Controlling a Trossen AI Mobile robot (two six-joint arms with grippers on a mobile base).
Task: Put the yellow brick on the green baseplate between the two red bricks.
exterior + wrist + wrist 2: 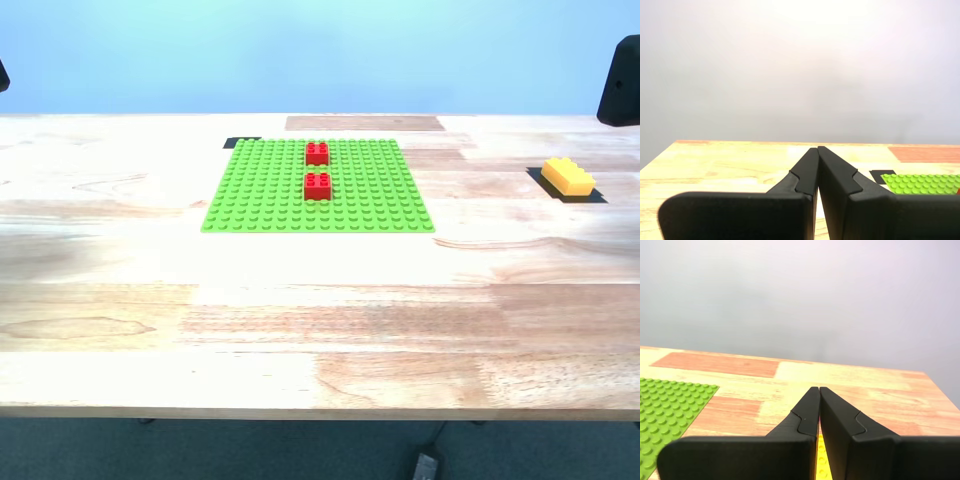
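The green baseplate (260,190) lies flat in the middle of the wooden table. The two red bricks (317,153) (317,186) stand on it in a line, a gap between them. The yellow brick (567,177) rests on a black mark near the exterior view's right edge. My first gripper (817,148) is shut and empty above the table, with the baseplate's corner (922,182) off to one side. My second gripper (819,388) is shut too. A sliver of the yellow brick (821,460) shows below its fingers, and it is not held.
Dark arm parts show at the exterior view's upper right (622,80) and upper left edge (3,75). A black tape mark (880,175) sits at the baseplate's far corner. Bare wooden tabletop (300,330) stretches to the near edge.
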